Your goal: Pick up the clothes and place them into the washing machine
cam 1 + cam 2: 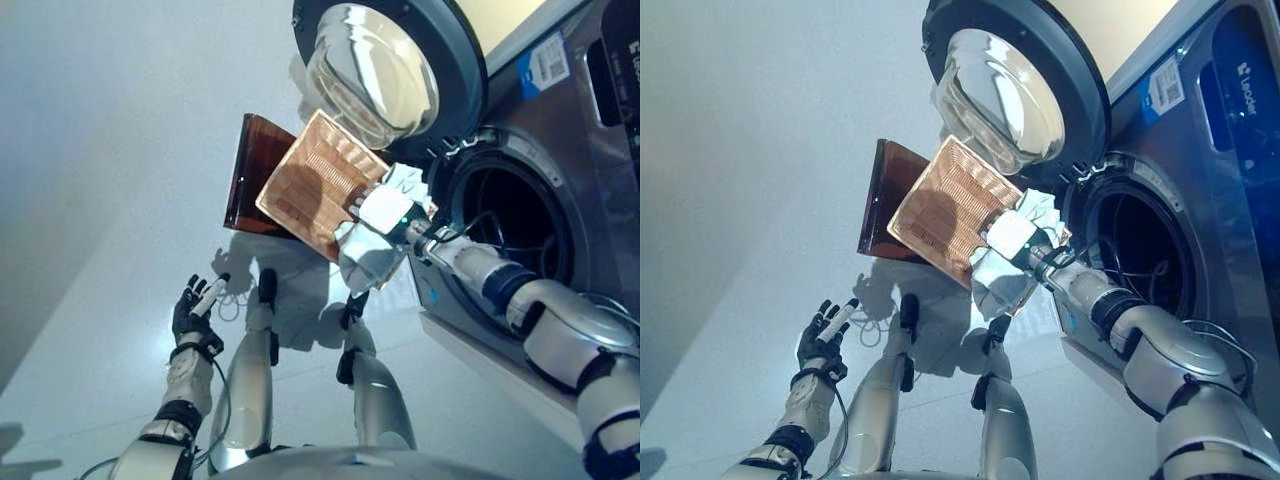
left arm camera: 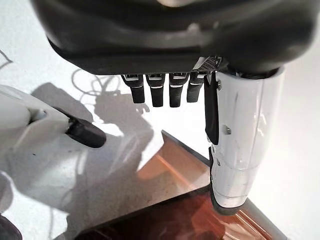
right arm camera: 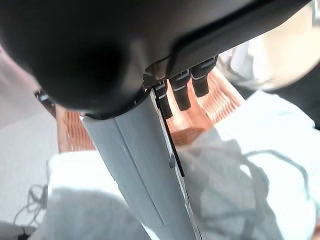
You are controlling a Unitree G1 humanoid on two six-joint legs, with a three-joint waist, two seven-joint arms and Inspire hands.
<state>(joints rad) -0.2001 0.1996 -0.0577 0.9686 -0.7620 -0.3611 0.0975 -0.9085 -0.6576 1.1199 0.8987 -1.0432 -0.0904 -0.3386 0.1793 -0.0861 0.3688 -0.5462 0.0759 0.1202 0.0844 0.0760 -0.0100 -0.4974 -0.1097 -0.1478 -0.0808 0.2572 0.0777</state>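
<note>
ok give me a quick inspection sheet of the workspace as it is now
surface: pale floor, bare where it shows
job's things: white clothes bunched at the right hand; washing machine with door open
clutter: brown basket tilted beside the drum opening
hands: right hand at the clothes, grip unclear; left hand open, low, holding nothing
cables: nothing seen apart from the robot's own
surroundings: nothing seen

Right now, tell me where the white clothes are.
The white clothes are at the right hand, in the right end of the tilted brown basket and over its rim, just left of the washing machine's open drum.
</note>
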